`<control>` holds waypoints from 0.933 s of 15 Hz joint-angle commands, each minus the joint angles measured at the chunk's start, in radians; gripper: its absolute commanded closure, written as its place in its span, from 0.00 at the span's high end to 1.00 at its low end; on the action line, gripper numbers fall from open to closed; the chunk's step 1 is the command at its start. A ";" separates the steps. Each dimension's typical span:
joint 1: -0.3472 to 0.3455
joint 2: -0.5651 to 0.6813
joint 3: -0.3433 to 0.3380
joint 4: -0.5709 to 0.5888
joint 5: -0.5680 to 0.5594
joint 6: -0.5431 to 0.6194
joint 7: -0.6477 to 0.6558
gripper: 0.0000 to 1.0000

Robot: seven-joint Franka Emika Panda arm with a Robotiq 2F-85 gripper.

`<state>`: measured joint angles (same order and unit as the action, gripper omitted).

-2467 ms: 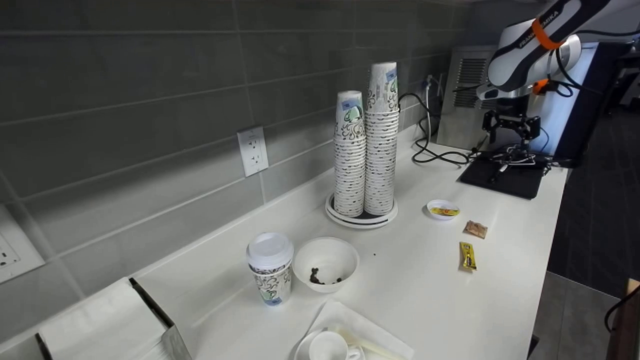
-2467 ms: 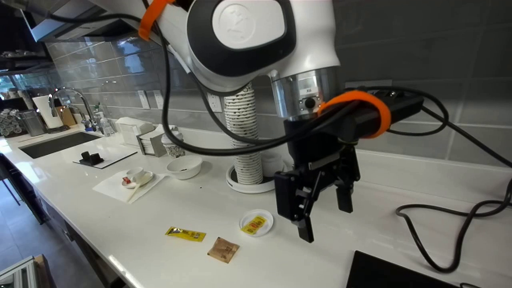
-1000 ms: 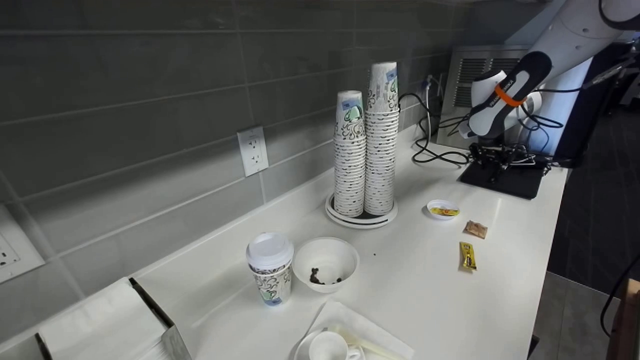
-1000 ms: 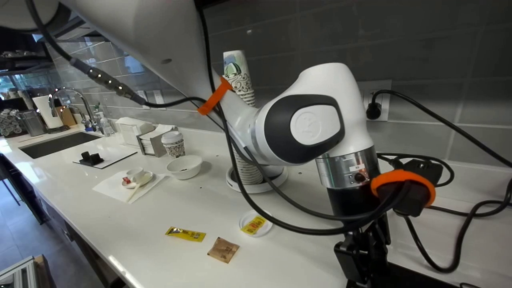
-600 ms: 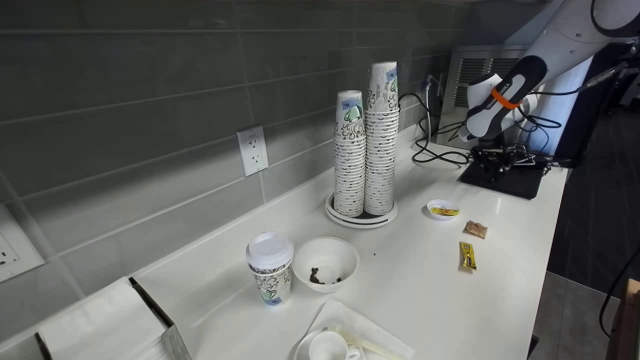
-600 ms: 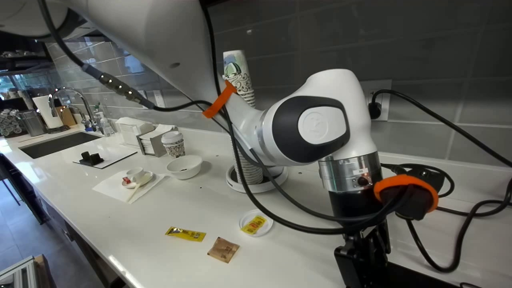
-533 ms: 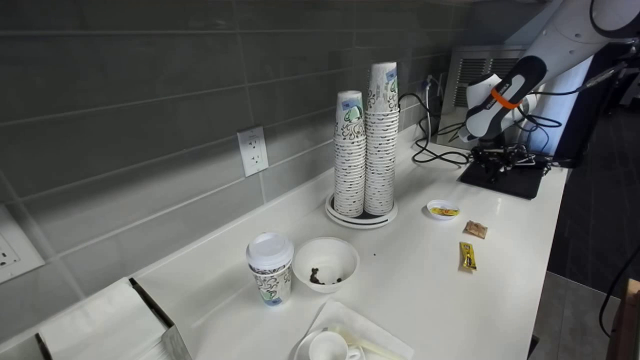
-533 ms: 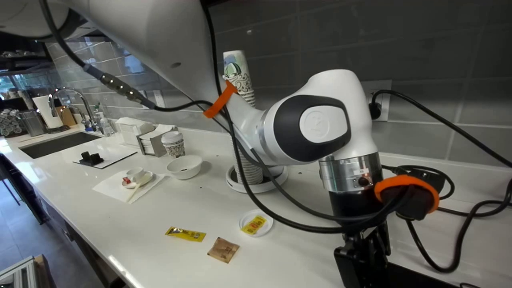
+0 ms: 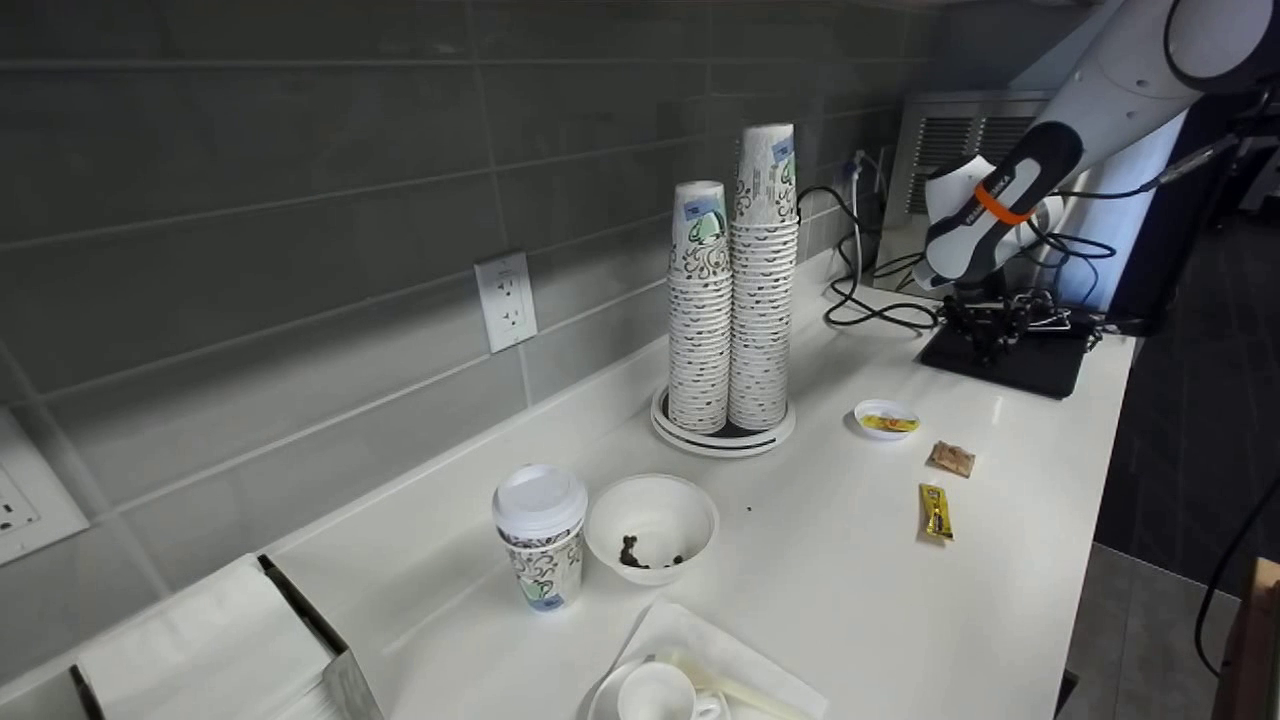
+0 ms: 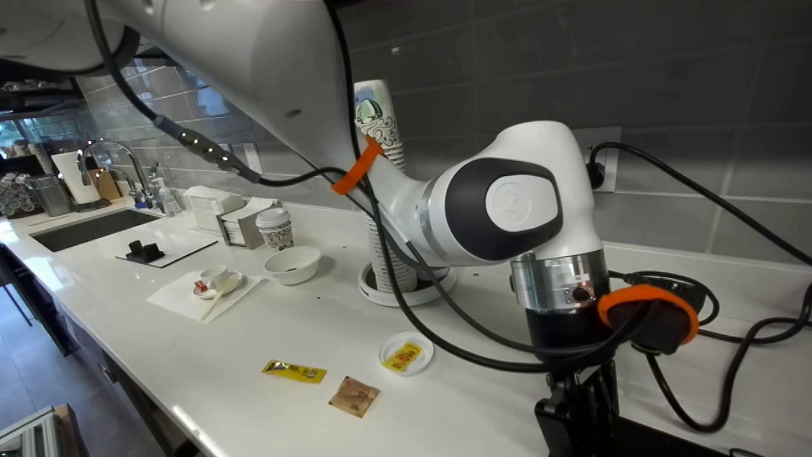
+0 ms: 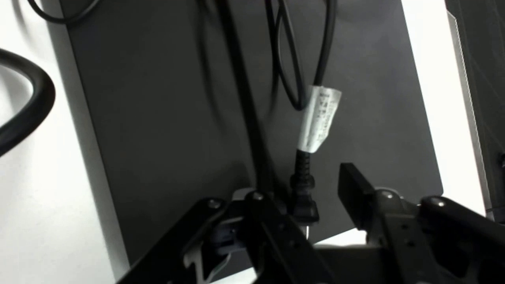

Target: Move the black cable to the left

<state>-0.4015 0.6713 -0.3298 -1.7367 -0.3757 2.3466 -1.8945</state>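
Note:
The black cable [image 11: 325,47] lies over a flat black slab [image 11: 158,130] in the wrist view, with a white tag [image 11: 319,118] and a dark plug [image 11: 303,207] at its end. My gripper [image 11: 309,185] straddles that plug. A gap shows between the plug and the right finger [image 11: 355,193]; the left finger is dark, and whether it touches the plug I cannot tell. In an exterior view the gripper [image 9: 985,328] is low over the slab's far part. The fingertips are cut off below in an exterior view, where the lower gripper linkage [image 10: 558,419] shows.
A thicker black cord [image 10: 729,387] loops on the counter beside the slab, running to a wall outlet. Stacked paper cups [image 9: 730,330] stand by the wall. Nearer lie a white dish [image 10: 415,365], a brown packet [image 10: 354,397] and a yellow packet [image 10: 295,371].
My arm has come down from above the counter, bringing the gripper low over the slab. Over the last half second it has shifted only slightly; the objects on the counter have stayed put.

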 commanded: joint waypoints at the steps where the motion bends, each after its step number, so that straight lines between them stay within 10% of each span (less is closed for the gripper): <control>1: -0.022 0.027 0.022 0.041 -0.023 -0.026 -0.018 0.48; 7: -0.019 0.025 0.020 0.036 -0.027 -0.020 -0.015 0.01; 14: -0.039 -0.056 0.070 0.013 0.044 -0.080 -0.052 0.04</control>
<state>-0.4056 0.6729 -0.3131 -1.7197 -0.3722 2.3178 -1.8988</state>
